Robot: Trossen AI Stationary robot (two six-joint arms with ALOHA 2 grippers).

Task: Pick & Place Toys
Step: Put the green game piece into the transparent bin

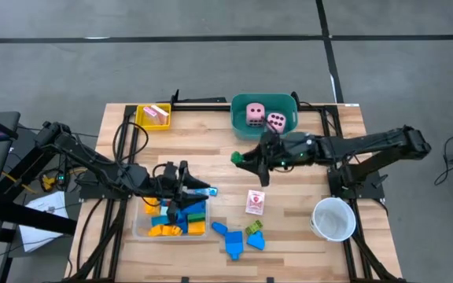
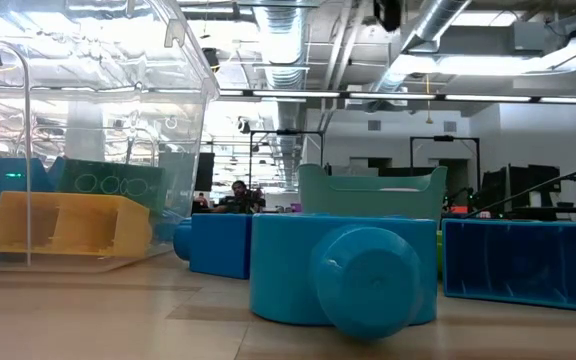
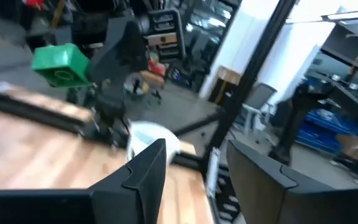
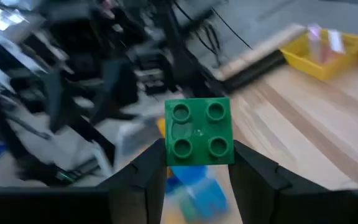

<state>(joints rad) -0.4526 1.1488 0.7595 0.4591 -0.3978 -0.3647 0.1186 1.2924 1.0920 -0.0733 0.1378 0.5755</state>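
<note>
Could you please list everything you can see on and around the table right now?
Teal tub: one, far edge, holding two pink dice.
Yellow tray: one, far left corner, pink-white cards inside.
Clear tray: one, near left, with blue, yellow-orange and green blocks.
Loose blocks: a few, blue and green, near edge.
Card: one, pink-white, table centre.
White cup: one, near right.
Green block: one, gripped in the right gripper's jaws.
Right gripper: mid-table, before the tub.
Left gripper: over the clear tray; whether it grips anything is unclear.
</note>
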